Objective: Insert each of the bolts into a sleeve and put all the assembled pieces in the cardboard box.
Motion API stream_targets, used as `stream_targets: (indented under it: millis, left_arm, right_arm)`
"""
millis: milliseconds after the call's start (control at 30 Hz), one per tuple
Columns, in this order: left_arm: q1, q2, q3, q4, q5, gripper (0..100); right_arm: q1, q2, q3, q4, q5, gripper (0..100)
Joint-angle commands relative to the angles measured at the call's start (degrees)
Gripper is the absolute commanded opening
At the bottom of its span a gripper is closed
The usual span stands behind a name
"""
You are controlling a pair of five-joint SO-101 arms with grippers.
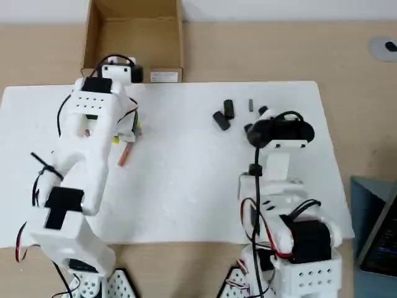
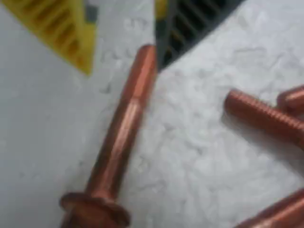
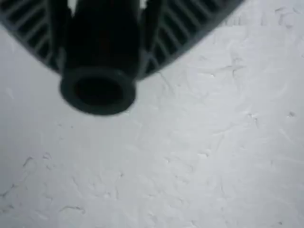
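A copper bolt [image 2: 118, 142] lies on the white mat [image 2: 204, 156], head toward the camera. Its tip rests against the dark finger [image 2: 190, 23] of my left gripper [image 2: 124, 66]. The yellow finger [image 2: 61, 28] stands well apart from it, so the gripper is open. In the high view that bolt [image 1: 126, 154] lies just below the left gripper [image 1: 128, 133]. More copper bolts [image 2: 266, 116] lie beside it. My right gripper [image 3: 99, 57] is shut on a black sleeve [image 3: 98, 90], whose open bore faces the camera. It sits at the mat's far right [image 1: 251, 130]. The cardboard box [image 1: 93, 37] stands open behind the mat.
Two loose black sleeves [image 1: 221, 119] lie on the mat just left of the right gripper. The white mat [image 1: 186, 186] has free room in its middle and front. A laptop corner [image 1: 378, 236] shows at the right edge.
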Motion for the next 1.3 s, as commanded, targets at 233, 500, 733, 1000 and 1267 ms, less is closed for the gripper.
stream_targets:
  millis: [233,500,733,1000,1267]
  left_arm:
    - [0.9,4.4,-3.0,-6.4,-1.0,12]
    - [0.9,9.3,-3.0,-11.5,-1.0,12]
    - [0.9,12.4,-3.0,-13.5,-0.8,10]
    - [0.9,12.3,-3.0,-12.5,-0.7,0]
    - [1.1,6.0,-12.5,0.4,-0.7,0]
  right_arm:
    - [0.0,-0.5,0.0,-1.4,0.5,1.0]
    - [0.0,-0.5,0.0,-1.4,0.5,1.0]
    - [0.0,-0.5,0.0,-1.4,0.5,1.0]
    - [0.0,-0.6,0.0,-1.4,0.5,1.0]
    - [0.0,-0.7,-3.3,-1.1,0.4,1.0]
